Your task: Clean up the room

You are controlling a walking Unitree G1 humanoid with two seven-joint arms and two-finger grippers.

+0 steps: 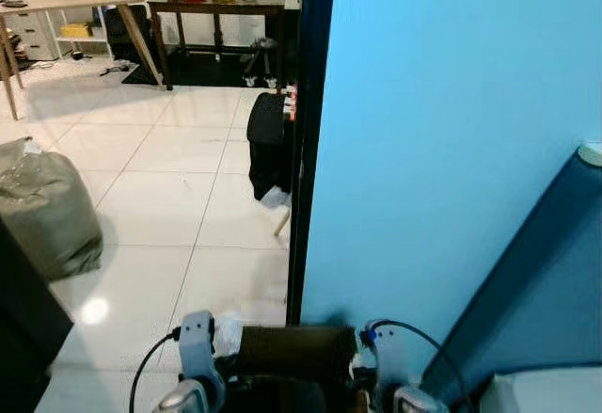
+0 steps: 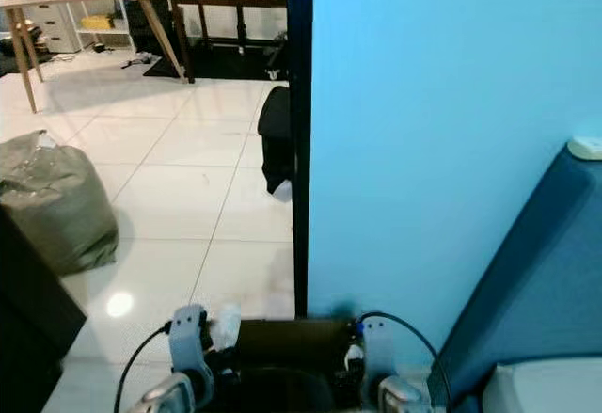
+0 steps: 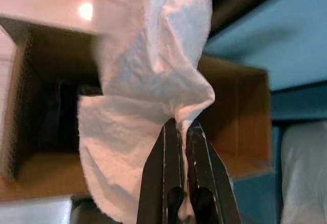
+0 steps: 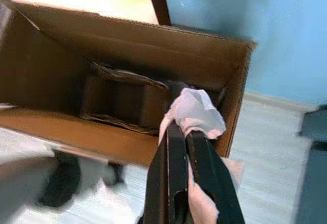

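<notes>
Over white tiles [image 1: 169, 197] by a blue wall [image 1: 442, 150], both grippers [image 3: 183, 127] [image 4: 180, 132] pinch tissues [image 3: 148, 71] [image 4: 196, 112] above a box [image 4: 122, 50]

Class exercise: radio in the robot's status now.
Left gripper shut on white tissue. Right gripper shut on crumpled tissue. Both over open cardboard box. Nothing blocking.

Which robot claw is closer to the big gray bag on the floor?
The left. The left claw, pinching a white tissue over the cardboard box, is on the gray bag's side; the right claw is beside the blue wall.
</notes>
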